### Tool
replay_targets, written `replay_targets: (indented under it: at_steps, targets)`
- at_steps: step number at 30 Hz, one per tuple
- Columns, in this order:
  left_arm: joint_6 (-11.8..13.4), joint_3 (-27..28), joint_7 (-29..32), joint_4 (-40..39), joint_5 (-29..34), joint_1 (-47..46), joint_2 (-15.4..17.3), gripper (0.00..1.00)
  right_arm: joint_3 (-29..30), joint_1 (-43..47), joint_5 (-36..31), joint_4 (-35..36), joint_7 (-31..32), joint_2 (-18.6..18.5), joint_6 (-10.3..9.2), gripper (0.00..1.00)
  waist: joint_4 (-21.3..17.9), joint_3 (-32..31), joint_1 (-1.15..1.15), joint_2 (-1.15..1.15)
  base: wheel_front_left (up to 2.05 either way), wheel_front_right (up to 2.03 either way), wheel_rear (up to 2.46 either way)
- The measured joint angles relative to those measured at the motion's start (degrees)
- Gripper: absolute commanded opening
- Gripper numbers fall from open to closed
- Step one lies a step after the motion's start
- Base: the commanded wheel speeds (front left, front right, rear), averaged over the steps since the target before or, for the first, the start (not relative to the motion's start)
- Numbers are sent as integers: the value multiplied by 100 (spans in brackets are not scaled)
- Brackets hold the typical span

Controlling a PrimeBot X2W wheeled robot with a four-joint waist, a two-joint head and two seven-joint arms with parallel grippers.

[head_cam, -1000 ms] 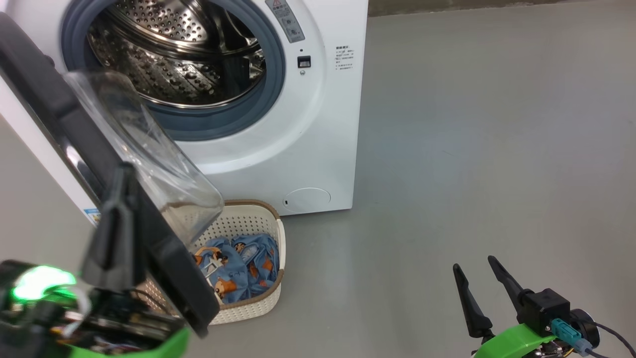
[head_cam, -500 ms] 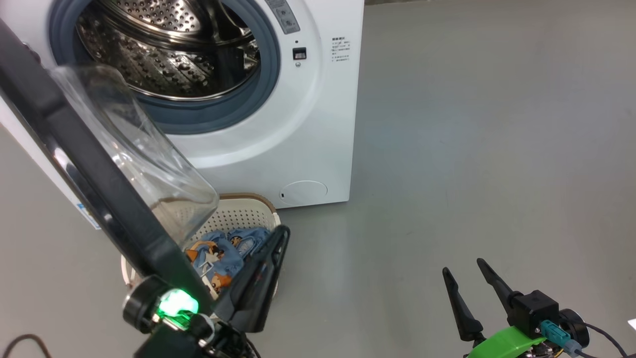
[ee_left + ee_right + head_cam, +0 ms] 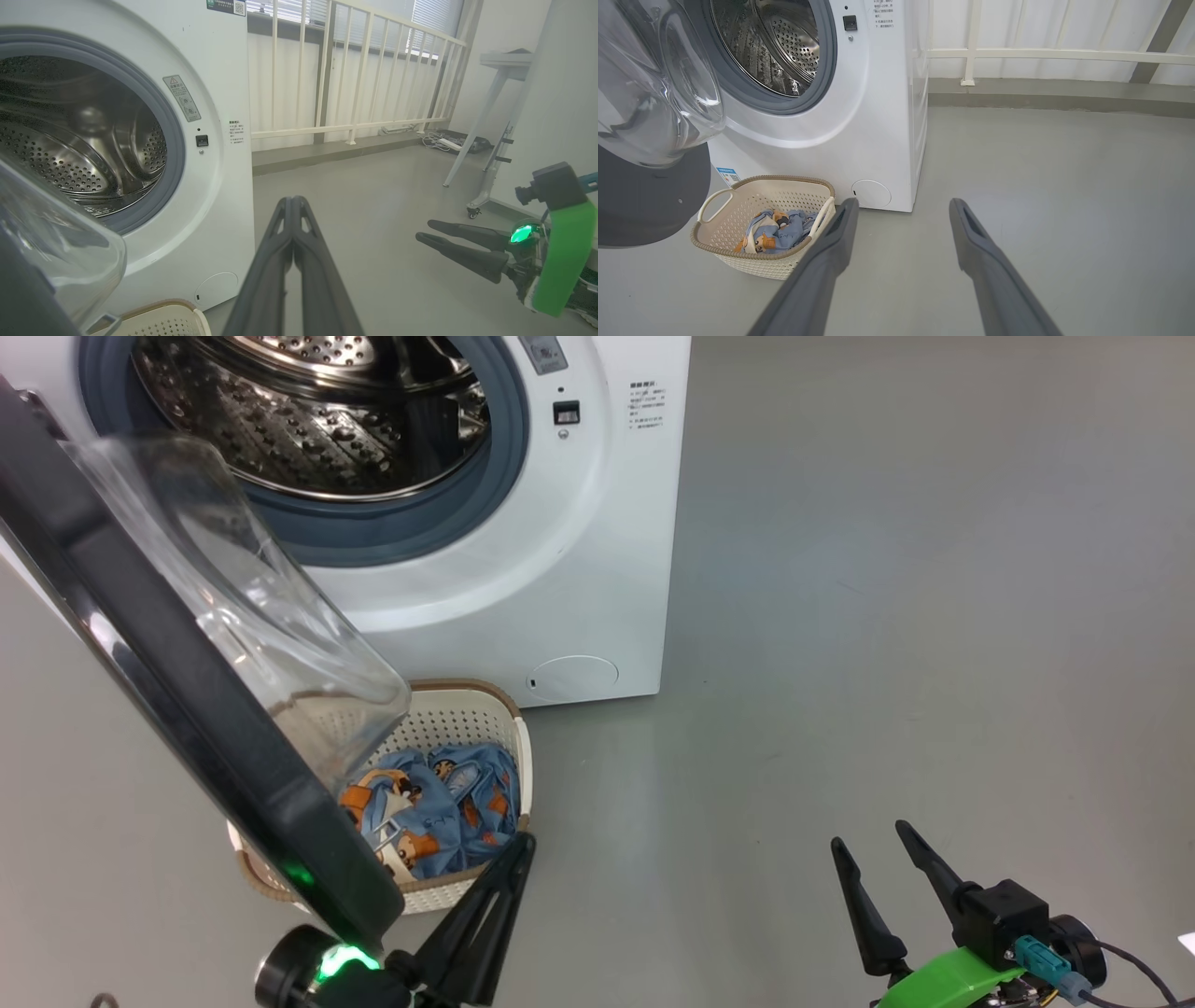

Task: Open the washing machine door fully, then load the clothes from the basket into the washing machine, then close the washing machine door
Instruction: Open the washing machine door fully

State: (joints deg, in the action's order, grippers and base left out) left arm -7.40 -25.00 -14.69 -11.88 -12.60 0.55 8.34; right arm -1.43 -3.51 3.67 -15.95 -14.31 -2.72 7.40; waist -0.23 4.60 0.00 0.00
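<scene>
Washing machine door (image 3: 187, 700): open; hides part of the basket (image 3: 457, 723) in my head view.
Clothes (image 3: 777, 231): plain in right wrist view.
Left end effector (image 3: 293, 201): together.
Right end effector (image 3: 903, 203): apart.

The left tool (image 3: 519, 847), dark fingers pressed together on nothing, slants upward at lower left in the head view, a green light (image 3: 336, 959) glowing at its wrist; the right tool (image 3: 870, 836) hangs low at right, fingers spread wide, empty.
</scene>
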Motion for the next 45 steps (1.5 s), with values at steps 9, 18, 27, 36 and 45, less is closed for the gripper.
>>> replay_targets:
  at_steps: [9, 18, 27, 36, 45]
  targets:
    - [0, 536, 0, 688, -3, 37, -171, 0, -104, -36, 34, -48, 0, 0, 0, 100, -48, 47, 0, 0, 0, 0, 0]
    - [0, 1118, 0, 1079, -160, -191, -277, 0, -13, -53, 53, -59, 0, -1, 0, 100, -117, 190, 0, 0, 0, 0, 0]
    - [0, 1274, 0, 1378, -289, -219, -387, 0, -19, -137, 199, -60, 0, -1, 0, 100, -37, 315, 0, 0, 0, 0, 0]
    - [-2, 1390, 5, 1379, -288, -214, -465, 0, -66, -137, 200, -131, 0, -2, 0, 100, 219, 297, 0, 0, 0, 0, 0]
    - [-53, 1631, 7, 1422, -282, -126, -606, 0, -116, -135, 257, -190, 0, -2, 0, 100, 466, 160, 0, 0, 0, 0, 0]
